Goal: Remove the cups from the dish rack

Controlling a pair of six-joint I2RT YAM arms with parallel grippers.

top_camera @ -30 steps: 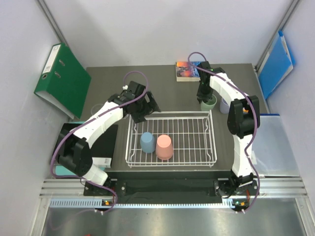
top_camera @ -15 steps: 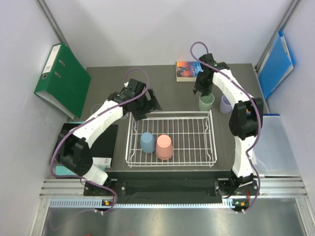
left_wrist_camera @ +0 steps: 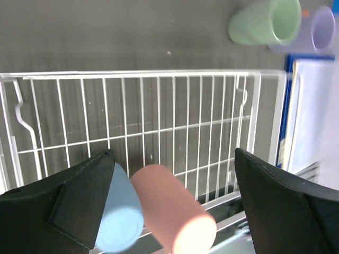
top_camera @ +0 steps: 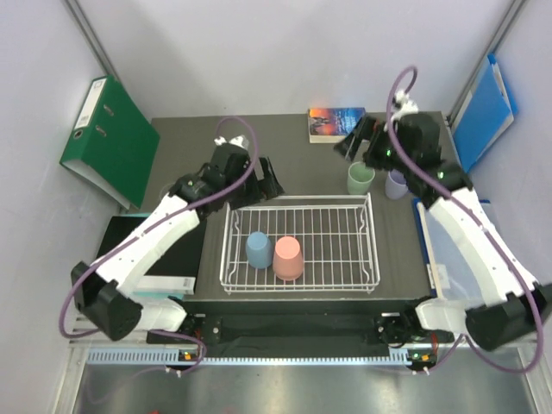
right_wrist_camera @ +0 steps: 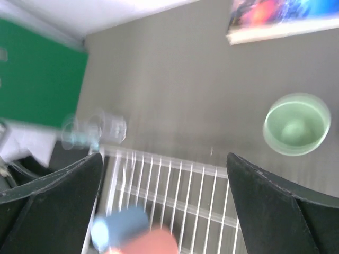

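From above, the blue cup and the pink cup stood upside down in the dish rack, near its left end. The left gripper hung spread wide by the rack's far left corner, nearer them than the right gripper.

In the left wrist view, both cups sat between its open fingers.

In the blurry right wrist view, the fingers were wide and empty.

White arms, black joints, purple cables

Both arms stretch to the far side, left claw and right claw spread wide.
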